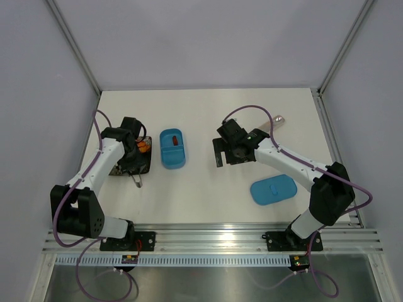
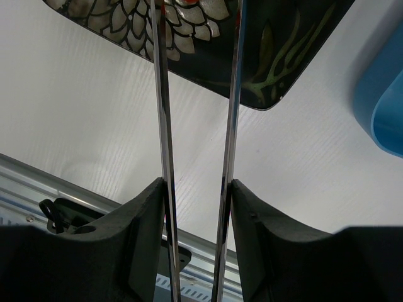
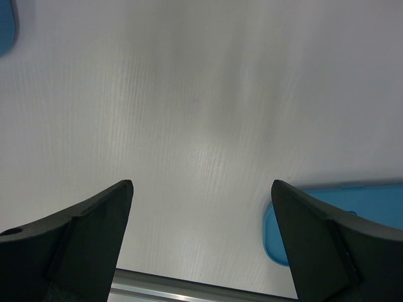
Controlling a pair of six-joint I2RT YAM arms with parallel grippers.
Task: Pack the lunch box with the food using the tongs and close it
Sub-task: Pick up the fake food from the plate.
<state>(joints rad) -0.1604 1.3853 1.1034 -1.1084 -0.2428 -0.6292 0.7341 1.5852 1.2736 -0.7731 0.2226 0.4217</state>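
Note:
The blue lunch box lies left of centre with a red piece of food in its far compartment. Orange food sits on the dark patterned plate under my left arm. My left gripper hangs over that plate, shut on the silver tongs. In the left wrist view both tong arms run between my fingers toward the plate; their tips are out of frame. The left gripper presses them partly together. My right gripper stands wide open above bare table.
The flat blue lid lies at the near right, its edge showing in the right wrist view. A small silver object rests at the far right. The box's side shows beside the plate. A metal rail runs along the near edge.

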